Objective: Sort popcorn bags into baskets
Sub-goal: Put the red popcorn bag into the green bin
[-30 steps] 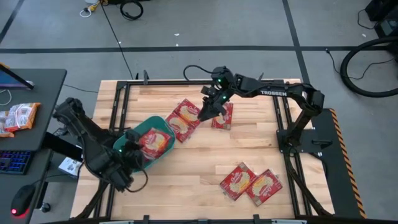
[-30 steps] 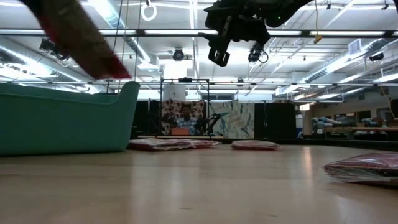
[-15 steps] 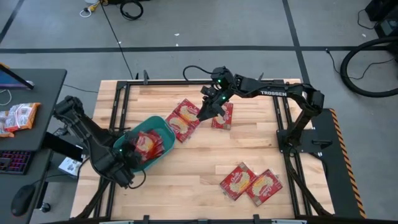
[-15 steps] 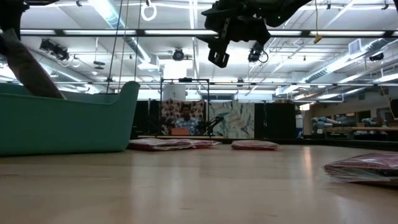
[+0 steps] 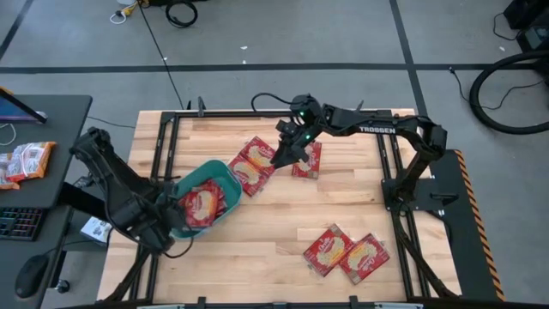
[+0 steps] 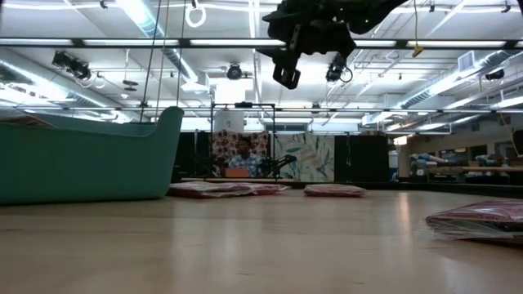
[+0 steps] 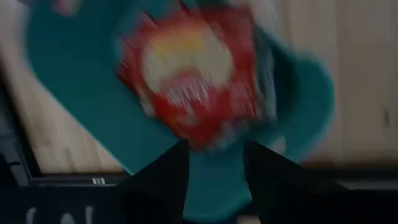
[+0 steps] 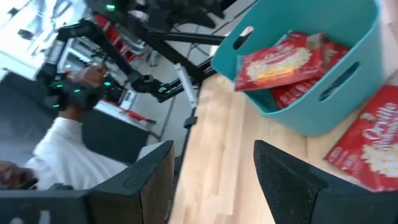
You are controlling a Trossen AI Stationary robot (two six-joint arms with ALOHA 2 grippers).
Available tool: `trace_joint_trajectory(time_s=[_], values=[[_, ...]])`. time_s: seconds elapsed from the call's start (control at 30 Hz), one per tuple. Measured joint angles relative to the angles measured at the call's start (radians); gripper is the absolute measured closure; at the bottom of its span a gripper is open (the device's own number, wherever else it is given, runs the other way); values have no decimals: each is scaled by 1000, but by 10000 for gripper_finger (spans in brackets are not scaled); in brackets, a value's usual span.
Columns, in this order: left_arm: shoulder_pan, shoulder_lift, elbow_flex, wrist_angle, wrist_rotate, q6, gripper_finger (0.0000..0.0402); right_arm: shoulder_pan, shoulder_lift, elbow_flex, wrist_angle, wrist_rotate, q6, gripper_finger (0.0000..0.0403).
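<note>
A dark desk stands left of the wooden worktop, carrying snack packets, a keyboard and a mouse.

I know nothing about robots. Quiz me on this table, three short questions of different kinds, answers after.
1. True or false: the teal basket already holds a popcorn bag.
2. How many bags lie at the table's near right corner?
3. The right hand hovers above: A) the basket, B) bags on the wood, C) bare floor?

Key: 1 true. 2 two. 3 B; its fingers are spread with nothing between them, over the bags beside the basket.
</note>
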Motion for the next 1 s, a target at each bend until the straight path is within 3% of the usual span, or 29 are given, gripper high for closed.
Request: trace_joint_trajectory(time_s=[0.1, 0.2, 0.33, 0.53, 0.8, 0.9, 1.0], values=[[28, 0, 6, 47, -119, -115, 253, 13, 0, 0, -30, 37, -24, 178], [106, 4, -8, 105, -129, -267, 262, 27, 0, 0, -56, 76, -36, 178], [232, 24, -42, 230, -20, -350, 268, 49, 0, 0, -85, 141, -55, 178], [418, 42, -48, 244, 129, -538, 250, 81, 0, 0, -123, 157, -65, 178], [545, -51, -48, 521, 171, -213, 254, 91, -42, 0, -271, 99, -196, 178], [571, -100, -47, 546, 175, -100, 266, 93, -82, 0, -325, 135, -236, 178], [592, -124, -47, 488, 172, -102, 276, 122, -135, 0, -360, 242, -267, 178]])
